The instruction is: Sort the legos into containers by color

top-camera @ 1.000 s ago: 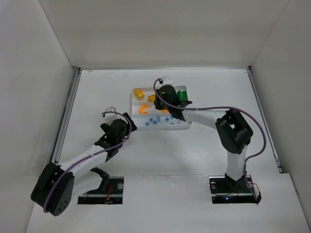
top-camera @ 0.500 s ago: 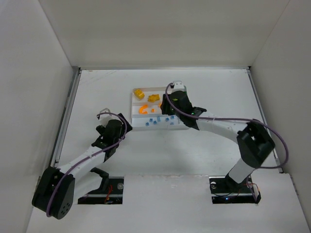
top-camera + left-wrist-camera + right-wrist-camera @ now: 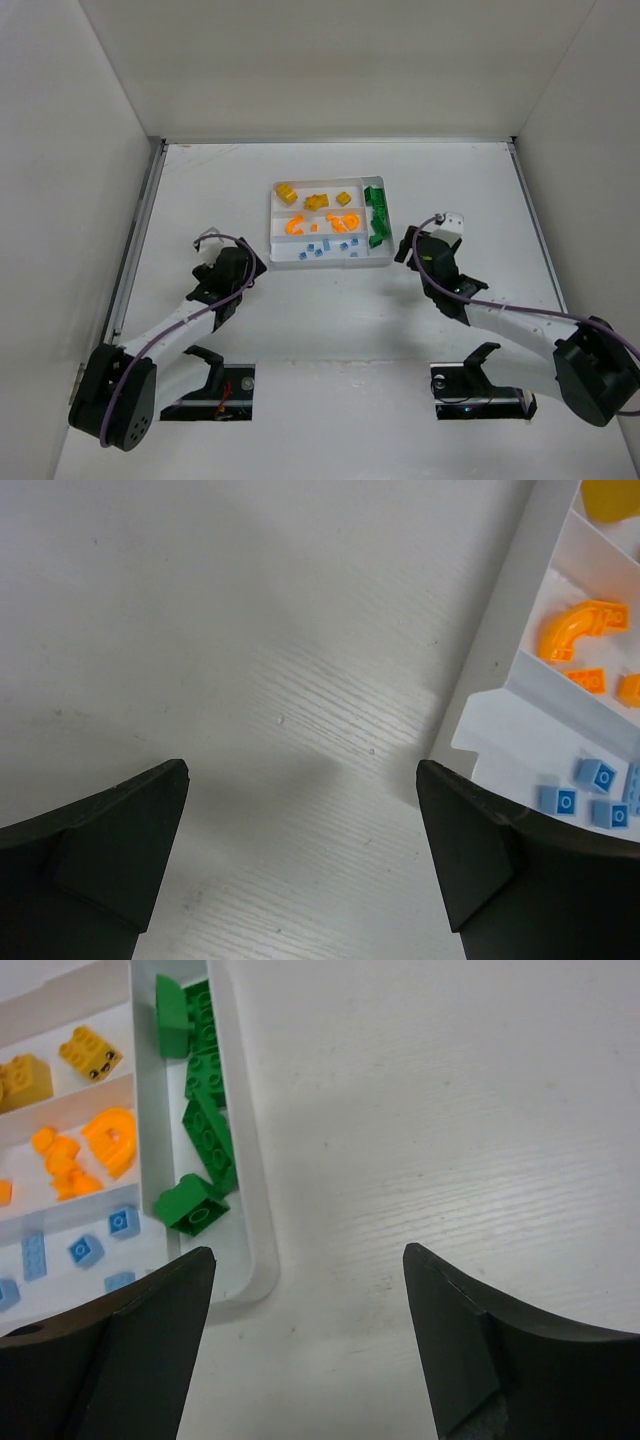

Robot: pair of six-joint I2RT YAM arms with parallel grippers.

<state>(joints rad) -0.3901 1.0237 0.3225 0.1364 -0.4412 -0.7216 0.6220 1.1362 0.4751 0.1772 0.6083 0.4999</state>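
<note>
Right wrist: green legos (image 3: 205, 1110) lie left of right pincer (image 3: 308, 1285).

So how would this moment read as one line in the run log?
legos: grouped by color in tray | left gripper: open, empty | right gripper: open, empty

White table (image 3: 330, 310), faint wood grain showing close up. White walls (image 3: 330, 70) boxing it on three sides. Metal strips (image 3: 135, 240) along left and right edges.

Green legos (image 3: 205, 1130) sit inside the narrow tray section (image 3: 250, 1190).
</note>
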